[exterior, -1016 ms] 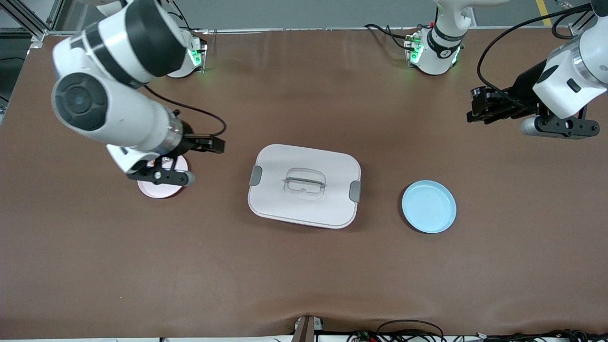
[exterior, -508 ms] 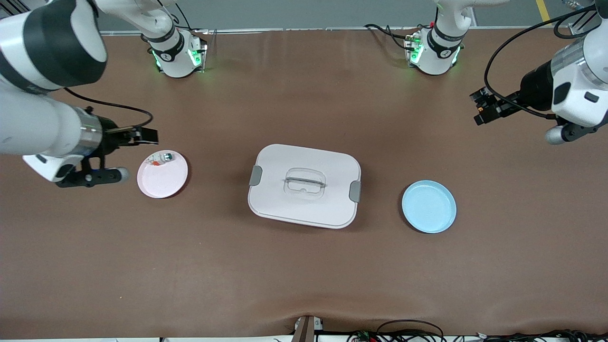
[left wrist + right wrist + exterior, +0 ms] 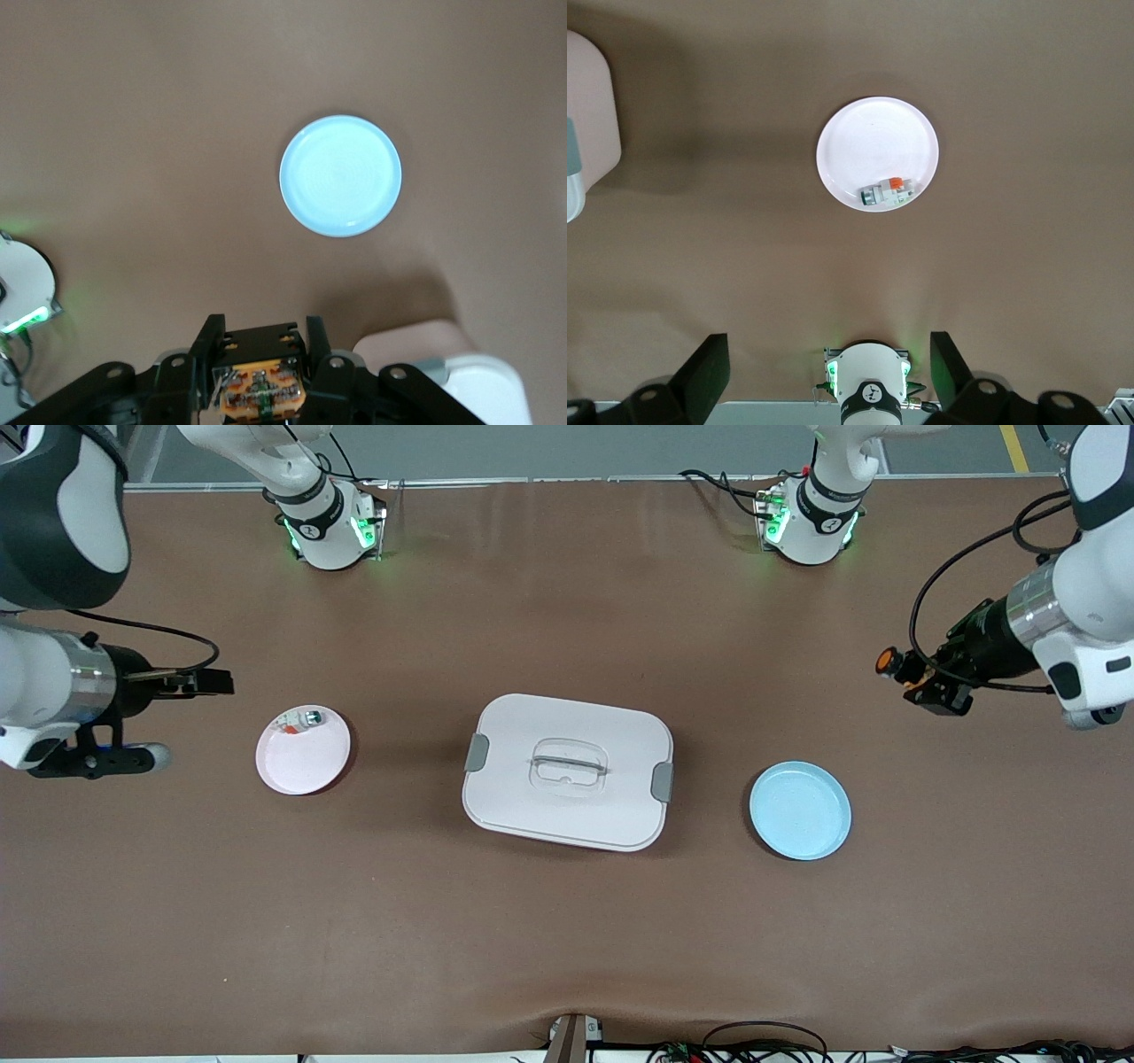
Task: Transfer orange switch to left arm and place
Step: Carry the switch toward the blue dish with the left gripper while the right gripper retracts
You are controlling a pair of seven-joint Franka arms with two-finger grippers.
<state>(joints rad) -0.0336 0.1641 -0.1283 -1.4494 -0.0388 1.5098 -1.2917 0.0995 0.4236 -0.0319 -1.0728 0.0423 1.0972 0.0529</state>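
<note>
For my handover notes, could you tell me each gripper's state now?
Left gripper: shut on the small orange-bodied switch.
Right gripper: open, holding nothing.

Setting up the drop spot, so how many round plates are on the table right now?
2. The pink plate lies toward the right arm's end of the table, with a small part on it; the blue plate lies toward the left arm's end. The box sits between them.

Robotics lab: two bench-mounted arms (image 3: 819,505) on a brown table (image 3: 567,939), loose cabling (image 3: 762,1045), aluminium framing (image 3: 18,443).
</note>
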